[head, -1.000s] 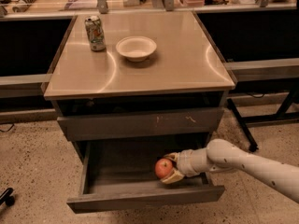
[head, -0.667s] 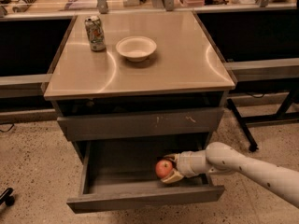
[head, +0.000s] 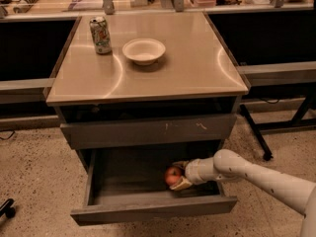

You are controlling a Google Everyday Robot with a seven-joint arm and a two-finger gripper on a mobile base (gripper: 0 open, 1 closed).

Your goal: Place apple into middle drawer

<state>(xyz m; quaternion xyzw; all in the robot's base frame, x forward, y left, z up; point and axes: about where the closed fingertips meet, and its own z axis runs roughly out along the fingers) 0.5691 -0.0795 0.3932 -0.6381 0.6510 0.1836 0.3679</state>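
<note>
Tool (head: 178, 176) gripping apple (head: 171, 176) in middle drawer (head: 148, 209); left free

warm overhead light | glare on countertop (head: 182, 68) | jaws shadowed inside middle drawer (head: 128, 174)

My end effector (head: 178, 176), smooth pale plastic, sits at the right of the middle drawer (head: 148, 209), fingers clasped on the smooth-skinned apple (head: 172, 175). The drawer looks like matt dark-grey metal. The drawer front (head: 148, 131) above is scuffed with pale scratches. The bench (head: 187, 68) top is smooth with a soft sheen. The soda can (head: 100, 35) is shiny metal, the bowl (head: 143, 50) smooth and white, the floor (head: 34, 181) speckled.
</note>
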